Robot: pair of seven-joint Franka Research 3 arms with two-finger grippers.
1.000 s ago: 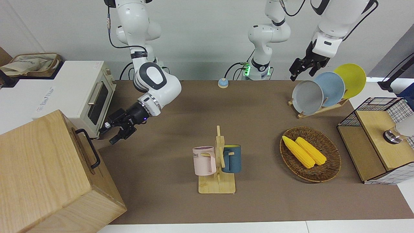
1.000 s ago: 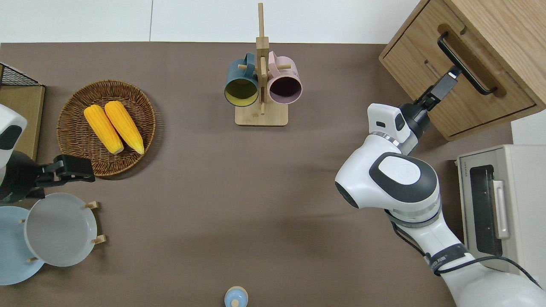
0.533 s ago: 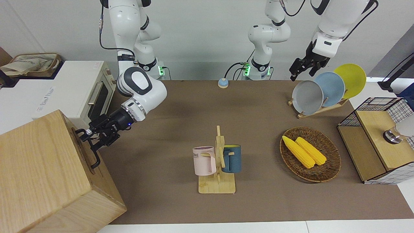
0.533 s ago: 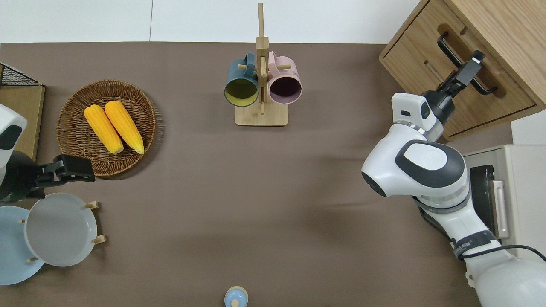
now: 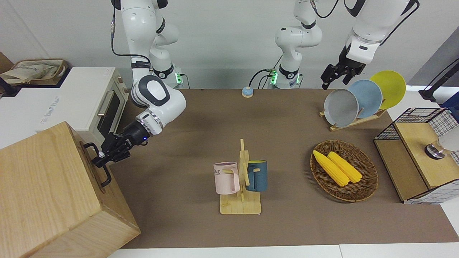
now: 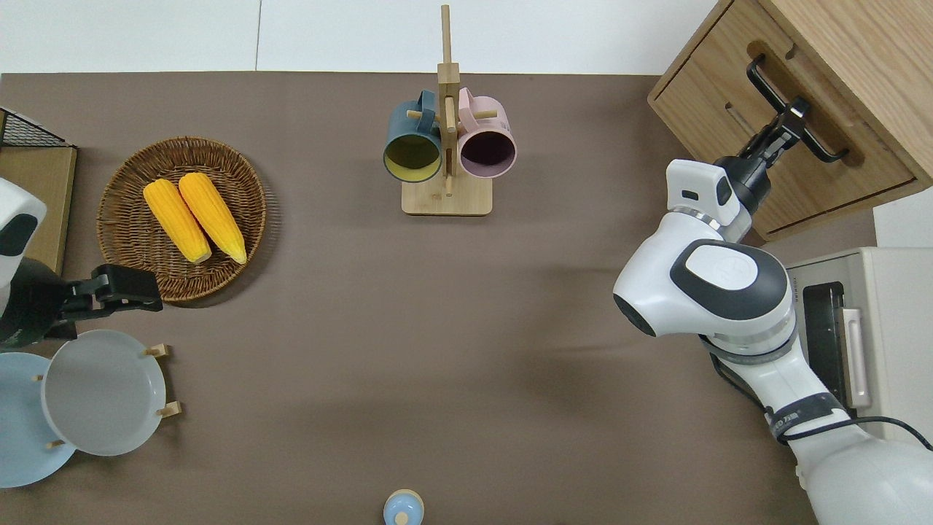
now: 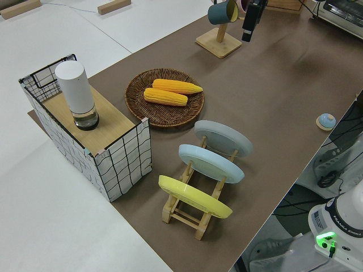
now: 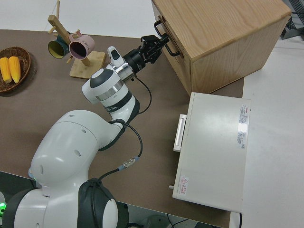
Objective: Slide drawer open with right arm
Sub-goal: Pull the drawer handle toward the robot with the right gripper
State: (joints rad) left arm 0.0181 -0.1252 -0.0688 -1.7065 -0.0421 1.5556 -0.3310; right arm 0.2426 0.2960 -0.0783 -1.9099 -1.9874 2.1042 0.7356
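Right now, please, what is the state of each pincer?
Right pincer: closed on the drawer's black handle; the drawer is not pulled out yet.
Left pincer: parked, holding nothing; open or closed cannot be told.

The cabinet (image 6: 860,65) is standing at the right arm's end of the table (image 6: 350,321), farther from the robots than the toaster oven (image 6: 875,343), with the right gripper (image 6: 791,124) sitting at the drawer (image 6: 773,153) handle (image 6: 773,91). The mug rack (image 6: 446,146) is standing mid-table. Toward the left arm's end, the basket (image 6: 240,175) is holding two corn cobs (image 6: 193,219), the plate rack (image 5: 353,123) is lying nearer to the robots, and the left arm is staying parked.
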